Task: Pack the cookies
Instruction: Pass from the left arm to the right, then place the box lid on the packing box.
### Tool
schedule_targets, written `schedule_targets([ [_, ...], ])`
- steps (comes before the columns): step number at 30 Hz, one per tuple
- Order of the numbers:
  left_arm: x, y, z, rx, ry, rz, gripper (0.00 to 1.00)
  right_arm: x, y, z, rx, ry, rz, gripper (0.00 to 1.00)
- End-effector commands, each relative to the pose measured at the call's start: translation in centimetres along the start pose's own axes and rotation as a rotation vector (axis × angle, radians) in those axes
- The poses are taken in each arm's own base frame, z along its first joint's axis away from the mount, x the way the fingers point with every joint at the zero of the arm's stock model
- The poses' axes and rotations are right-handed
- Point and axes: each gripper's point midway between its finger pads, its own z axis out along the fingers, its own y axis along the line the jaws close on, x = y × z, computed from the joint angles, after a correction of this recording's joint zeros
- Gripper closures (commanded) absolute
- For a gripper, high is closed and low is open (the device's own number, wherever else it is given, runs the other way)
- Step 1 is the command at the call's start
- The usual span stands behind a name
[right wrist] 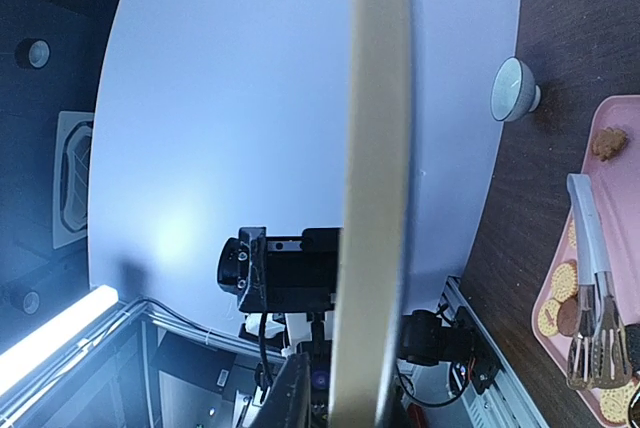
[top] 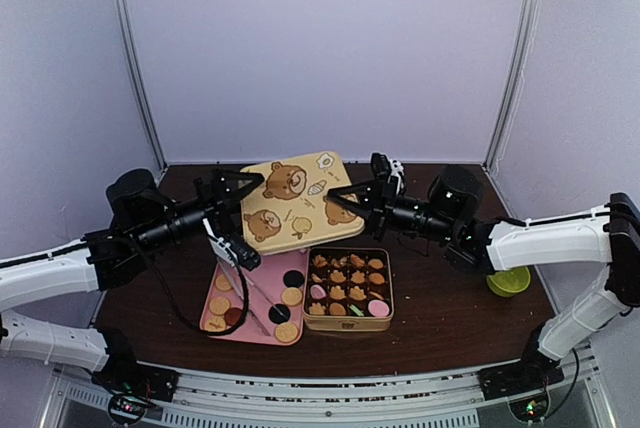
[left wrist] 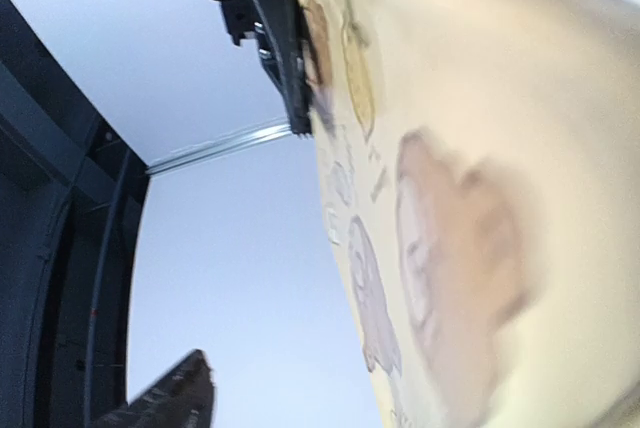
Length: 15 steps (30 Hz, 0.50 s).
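A cream tin lid [top: 295, 203] printed with bears is held tilted above the table between both grippers. My right gripper [top: 340, 200] is shut on its right edge; in the right wrist view the lid [right wrist: 375, 198] is edge-on with one finger [right wrist: 300, 393] against it. My left gripper [top: 248, 183] is open around the lid's left corner; in the left wrist view one finger [left wrist: 175, 398] stands well apart from the lid's face [left wrist: 480, 198]. The gold tin [top: 391, 293] in front holds several cookies [top: 345, 283] in brown paper cups. More cookies [top: 291, 296] lie on a pink tray [top: 250, 270].
Metal tongs [top: 252, 298] lie across the pink tray, also in the right wrist view [right wrist: 590, 278]. A green bowl [top: 508, 280] sits at the right by the right arm. A small white bowl [right wrist: 515, 88] stands on the dark table near the left wall.
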Motion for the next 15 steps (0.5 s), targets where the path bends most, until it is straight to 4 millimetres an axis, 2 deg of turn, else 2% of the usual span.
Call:
schedule_targets([
  [1,0.1,-3.1,-0.8,0.203,0.018,-0.096,0.03,-0.9,-1.0,-2.2,0.032,-0.069,-0.025,0.85],
  [4,-0.6,-7.0,-2.3,0.451,0.009,-0.19,0.02,-1.4,-2.8,-4.0,0.082,-0.104,-0.023,0.85],
  [7,-0.6,-9.8,-3.9,0.654,0.066,-0.316,0.02,-1.3,-5.9,-6.5,0.185,-0.136,-0.019,0.86],
  [13,-0.4,-13.7,-5.8,0.919,0.208,-0.52,0.02,-0.4,-11.3,-11.7,0.357,-0.198,0.0,0.91],
  [15,-0.4,-14.5,-5.9,0.993,0.245,-0.596,0.02,-0.2,-12.3,-12.7,0.395,-0.213,-0.001,0.92],
])
